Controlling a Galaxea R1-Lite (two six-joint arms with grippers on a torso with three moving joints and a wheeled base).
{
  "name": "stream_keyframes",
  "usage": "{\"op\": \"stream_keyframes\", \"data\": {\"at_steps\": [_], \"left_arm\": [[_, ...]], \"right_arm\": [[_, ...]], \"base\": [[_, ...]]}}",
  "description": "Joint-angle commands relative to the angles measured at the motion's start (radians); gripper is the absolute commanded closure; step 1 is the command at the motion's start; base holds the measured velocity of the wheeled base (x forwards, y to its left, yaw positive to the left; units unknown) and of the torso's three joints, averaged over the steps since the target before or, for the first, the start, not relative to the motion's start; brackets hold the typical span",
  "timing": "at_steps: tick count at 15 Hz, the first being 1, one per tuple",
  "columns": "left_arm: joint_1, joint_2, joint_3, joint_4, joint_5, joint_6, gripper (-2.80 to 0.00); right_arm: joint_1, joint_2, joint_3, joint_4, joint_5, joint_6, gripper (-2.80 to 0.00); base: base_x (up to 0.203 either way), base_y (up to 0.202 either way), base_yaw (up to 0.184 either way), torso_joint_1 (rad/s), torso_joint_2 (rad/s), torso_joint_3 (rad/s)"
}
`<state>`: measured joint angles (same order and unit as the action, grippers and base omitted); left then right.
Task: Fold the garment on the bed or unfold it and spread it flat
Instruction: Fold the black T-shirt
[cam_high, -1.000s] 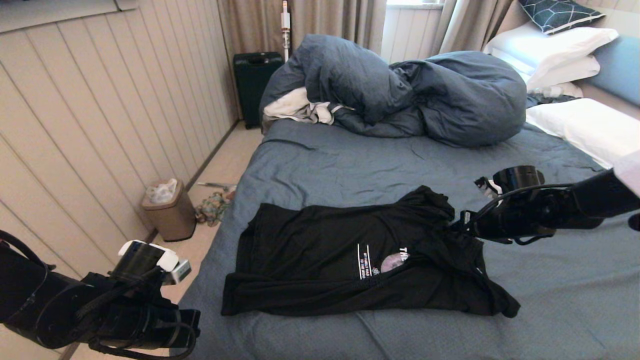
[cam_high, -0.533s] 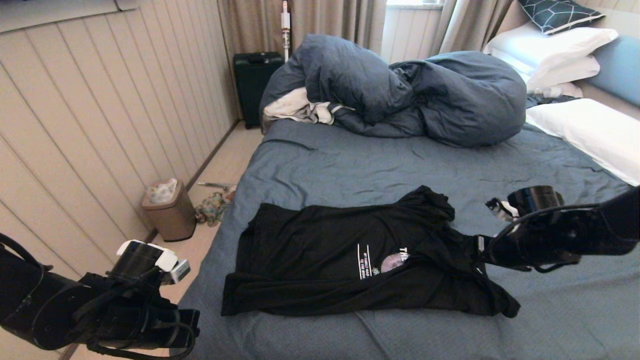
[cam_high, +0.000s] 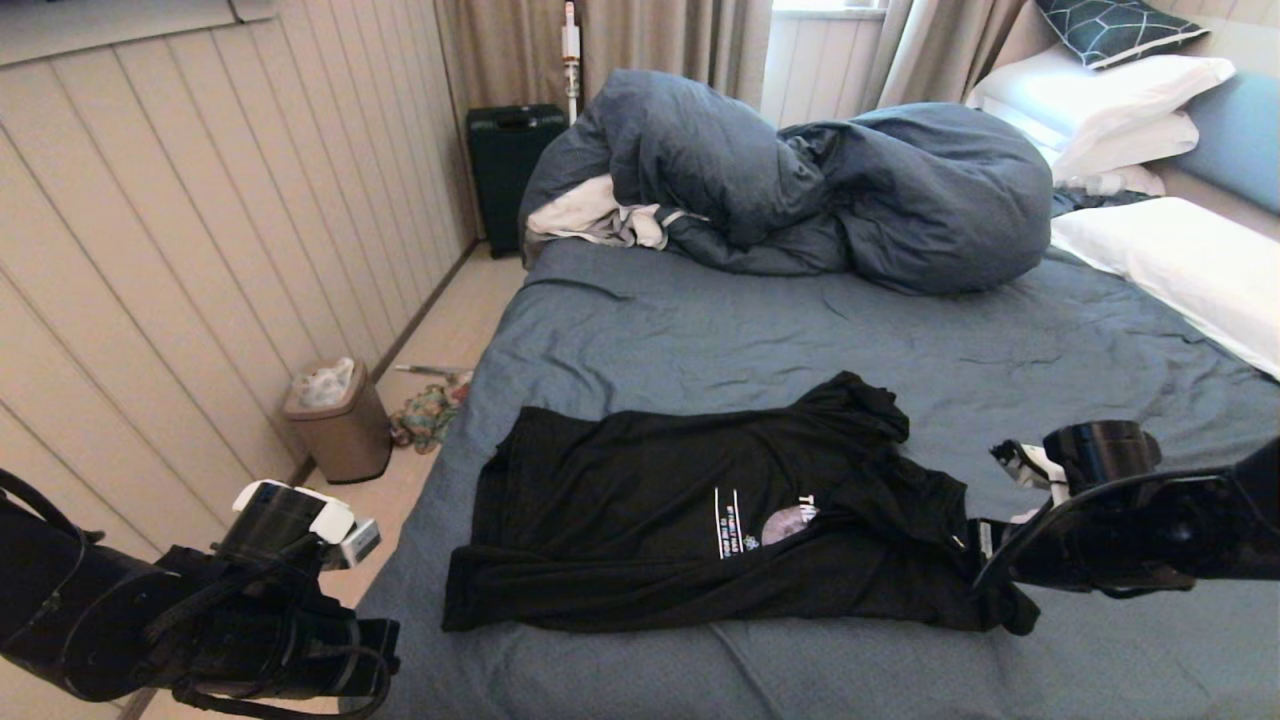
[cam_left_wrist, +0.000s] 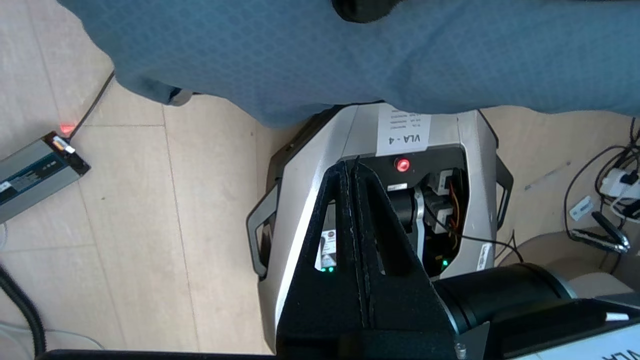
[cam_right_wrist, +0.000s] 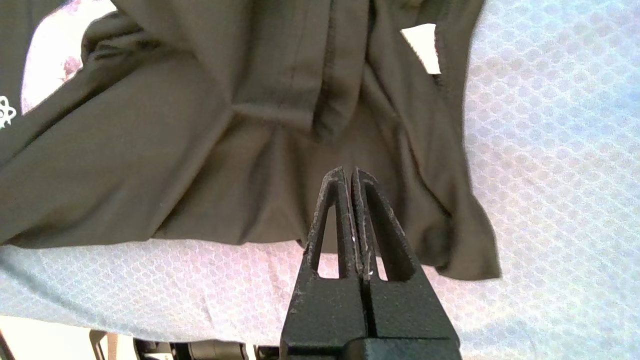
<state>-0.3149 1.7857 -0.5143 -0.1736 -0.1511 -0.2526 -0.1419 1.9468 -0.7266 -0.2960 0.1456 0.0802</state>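
You are looking at the black T-shirt (cam_high: 720, 520) lying half folded and rumpled on the near part of the bed (cam_high: 760, 330), its moon print and white lettering showing near the middle. Your right gripper (cam_right_wrist: 348, 175) is hovering low at the shirt's right edge, its jaws clenched together with no cloth between them; the tips are sitting over the bunched fabric by the sleeve. Your left gripper (cam_left_wrist: 351, 167) is hanging off the bed's near left corner, over the robot's own base, jaws also pressed shut and empty. The slate-blue duvet (cam_high: 800, 180) is lying heaped at the far side, with white pillows (cam_high: 1170, 250) at the far right.
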Motion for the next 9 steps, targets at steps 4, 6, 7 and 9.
{"op": "stream_keyframes", "data": {"at_steps": [4, 6, 7, 9], "left_arm": [[-0.009, -0.009, 0.005, -0.001, -0.024, -0.004, 0.0], [-0.01, -0.007, 0.005, -0.001, -0.024, -0.004, 0.0], [-0.01, -0.006, 0.005, -0.001, -0.031, -0.004, 0.0], [-0.01, -0.008, 0.005, -0.001, -0.035, -0.004, 0.0]], "right_arm": [[0.036, 0.124, -0.086, -0.018, -0.074, -0.002, 0.0], [0.046, 0.145, -0.107, -0.016, -0.08, 0.002, 0.0], [0.068, 0.147, -0.112, -0.014, -0.082, 0.006, 0.0], [0.095, 0.153, -0.14, -0.012, -0.084, 0.011, 0.0]], "base": [[0.0, 0.0, 0.0, 0.0, 0.0, 0.0], [0.0, 0.0, 0.0, 0.0, 0.0, 0.0], [0.0, 0.0, 0.0, 0.0, 0.0, 0.0], [0.0, 0.0, 0.0, 0.0, 0.0, 0.0]]}}
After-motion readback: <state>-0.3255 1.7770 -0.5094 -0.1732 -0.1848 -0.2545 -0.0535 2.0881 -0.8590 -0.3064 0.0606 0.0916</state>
